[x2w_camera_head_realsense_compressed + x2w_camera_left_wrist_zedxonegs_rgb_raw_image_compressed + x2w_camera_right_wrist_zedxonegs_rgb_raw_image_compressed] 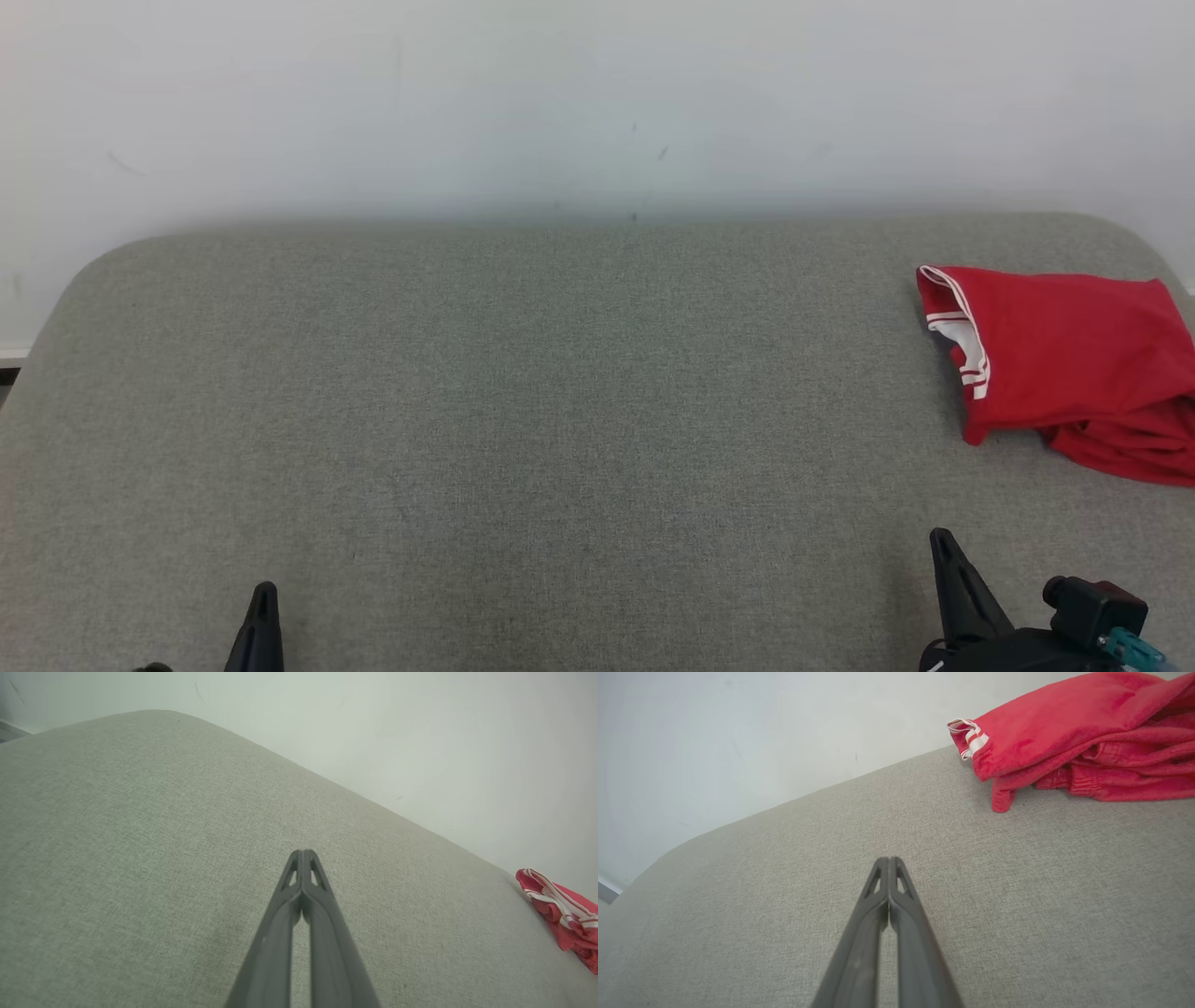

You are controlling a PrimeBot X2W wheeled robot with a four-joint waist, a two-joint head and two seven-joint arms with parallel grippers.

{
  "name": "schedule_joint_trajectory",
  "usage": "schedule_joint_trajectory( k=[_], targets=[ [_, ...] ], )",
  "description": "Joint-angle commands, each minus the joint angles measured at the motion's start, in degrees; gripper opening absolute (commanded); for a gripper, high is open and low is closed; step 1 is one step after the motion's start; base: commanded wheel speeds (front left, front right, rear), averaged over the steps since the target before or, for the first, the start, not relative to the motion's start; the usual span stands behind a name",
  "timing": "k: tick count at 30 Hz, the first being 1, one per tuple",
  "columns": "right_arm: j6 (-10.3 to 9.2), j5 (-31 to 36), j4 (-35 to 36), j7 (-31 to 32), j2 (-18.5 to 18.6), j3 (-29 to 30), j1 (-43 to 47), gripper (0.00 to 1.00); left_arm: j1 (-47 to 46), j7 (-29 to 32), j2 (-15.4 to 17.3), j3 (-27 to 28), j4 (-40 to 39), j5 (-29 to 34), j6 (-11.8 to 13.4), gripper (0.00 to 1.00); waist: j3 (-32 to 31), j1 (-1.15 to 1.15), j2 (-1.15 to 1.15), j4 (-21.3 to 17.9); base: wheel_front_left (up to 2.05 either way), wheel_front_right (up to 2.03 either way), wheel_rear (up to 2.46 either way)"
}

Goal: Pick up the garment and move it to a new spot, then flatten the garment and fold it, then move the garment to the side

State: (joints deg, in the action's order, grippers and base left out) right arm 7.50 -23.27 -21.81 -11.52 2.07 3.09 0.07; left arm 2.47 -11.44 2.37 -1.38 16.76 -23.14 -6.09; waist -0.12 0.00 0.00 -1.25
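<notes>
A red garment (1064, 359) with white-striped trim lies bunched at the far right of the grey fabric surface, running past the head view's right edge. It also appears at the upper right of the right wrist view as the garment (1073, 751), and at the far right of the left wrist view as the garment (560, 910). My right gripper (941, 539) stands at the lower right, well short of the garment, shut with nothing in it (888, 861). At the lower left my left gripper (265, 593) is shut on nothing too (303, 853), far from the garment.
The grey fabric surface (523, 401) has rounded far corners and ends against a pale wall (560, 103). Its wide middle and left lie bare.
</notes>
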Motion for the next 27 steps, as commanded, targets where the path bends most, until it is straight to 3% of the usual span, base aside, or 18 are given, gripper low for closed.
schedule_joint_trajectory(
  k=[1, 27],
  targets=[
    [0.0, -2.9, 1.3, 0.5, 0.3, 0.3, -1.6, 0.0, -1.6, 0.6, 0.3, 0.6, -1.2, -2.7, -0.2, 0.0, 0.0, 0.0, 0.0, 0.0, 0.0, 0.0, 0.0],
    [-0.01, -25.3, 3.9, 6.1, 0.6, 0.9, -3.1, 0.0, -3.8, 6.7, 0.5, 3.4, -2.1, -25.2, -0.6, 0.0, 0.1, 0.0, 0.0, 0.3, 0.0, 0.0, 0.0]
  ],
)
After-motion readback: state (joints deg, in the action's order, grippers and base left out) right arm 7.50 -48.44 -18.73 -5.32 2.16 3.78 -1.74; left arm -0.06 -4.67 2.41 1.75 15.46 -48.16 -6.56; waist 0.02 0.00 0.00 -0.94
